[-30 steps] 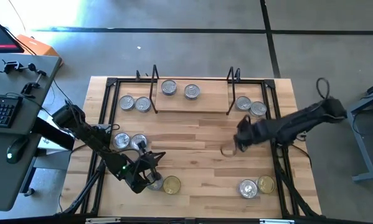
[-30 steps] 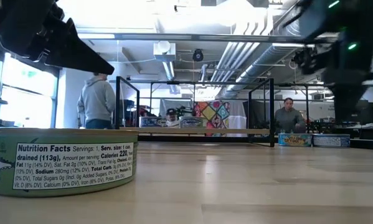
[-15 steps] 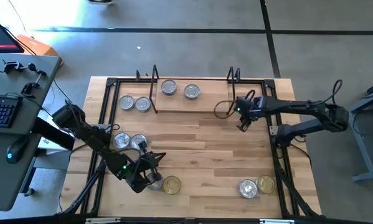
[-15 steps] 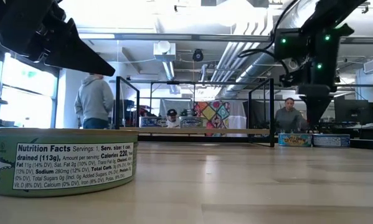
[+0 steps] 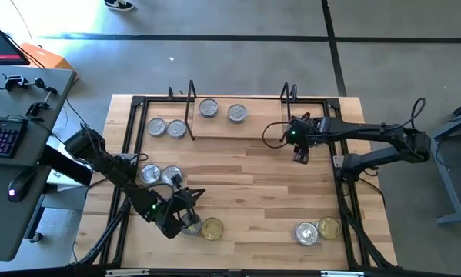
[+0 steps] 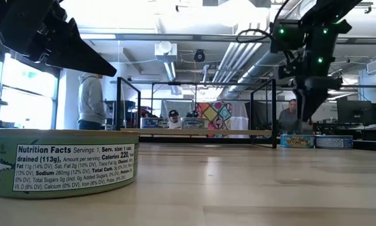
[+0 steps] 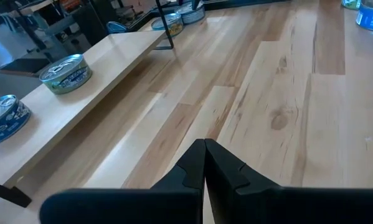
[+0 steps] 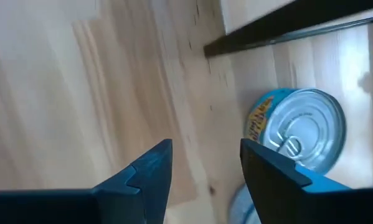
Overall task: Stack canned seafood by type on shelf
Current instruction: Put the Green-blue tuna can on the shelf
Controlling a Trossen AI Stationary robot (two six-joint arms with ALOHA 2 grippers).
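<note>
The shelf (image 5: 236, 123) is a light-wood board with black wire frames at both ends, by the table's far edge. Two silver-lidded tins (image 5: 208, 108) (image 5: 237, 113) stand on it. My right gripper (image 5: 300, 152) hangs open above the table just right of the shelf. Its wrist view shows a silver-lidded, blue-and-yellow tin (image 8: 298, 134) beside its fingers. My left gripper (image 5: 188, 218) is shut near the table's near left, next to a silver tin (image 5: 192, 227) and a gold tin (image 5: 212, 228). Nothing lies between its fingers (image 7: 205, 146).
Two tins (image 5: 166, 128) stand left of the shelf, two more (image 5: 160, 175) by my left arm, and a silver and gold pair (image 5: 317, 230) at the near right. A green-labelled tin (image 6: 62, 162) stands close to the low camera. People stand in the room behind.
My right gripper has swung from the middle of the table toward the far edge, and it now hangs by the shelf's right end. In the low view it has also shifted a little to the left in the last half second.
</note>
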